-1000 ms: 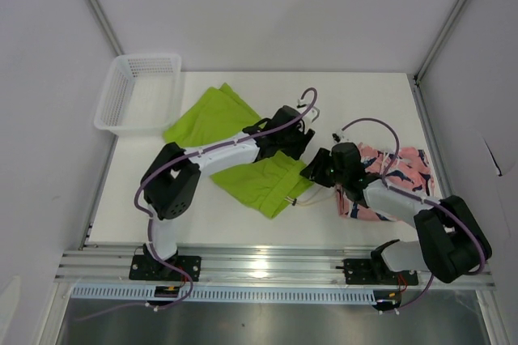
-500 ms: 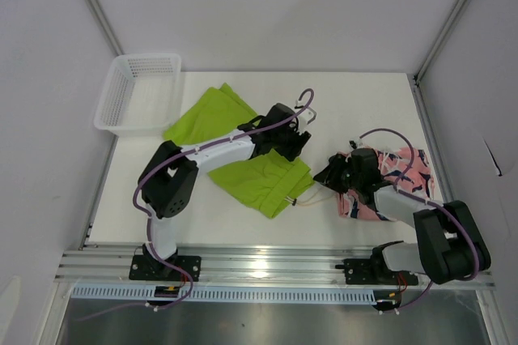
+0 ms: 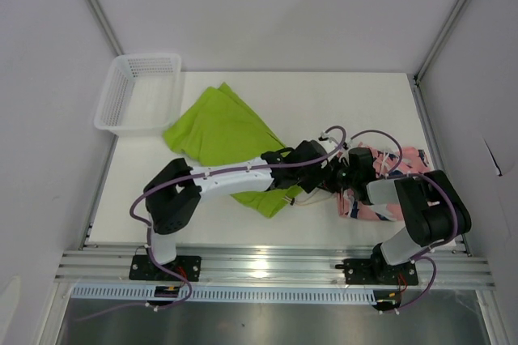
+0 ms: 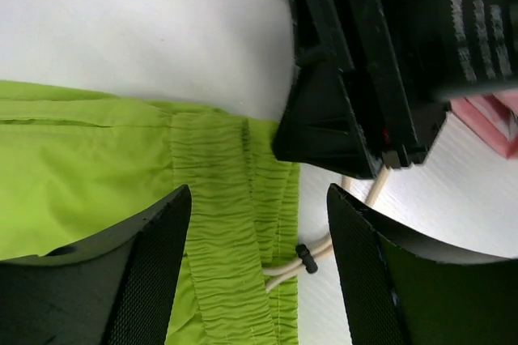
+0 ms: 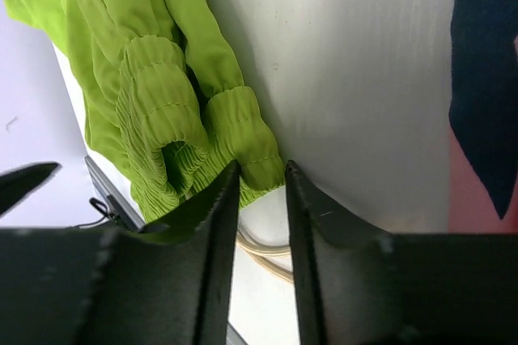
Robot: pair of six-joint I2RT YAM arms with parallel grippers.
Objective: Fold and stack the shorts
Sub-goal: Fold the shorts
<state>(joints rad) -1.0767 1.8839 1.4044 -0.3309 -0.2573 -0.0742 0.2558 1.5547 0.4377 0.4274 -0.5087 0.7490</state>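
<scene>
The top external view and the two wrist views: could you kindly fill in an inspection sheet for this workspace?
Surface: white table, flat and evenly lit.
Job's things: lime-green shorts spread left of centre, drawstring trailing from the waistband; coral-pink shorts crumpled at the right; not stacked.
Clutter: white mesh basket at the far left corner, nothing seen inside.
Grippers: left gripper wide open over the green waistband; right gripper narrowly open at that waistband's edge.
Cables: purple cables looped along both arms.
Surroundings: white walls; aluminium rail at the near edge.
</scene>
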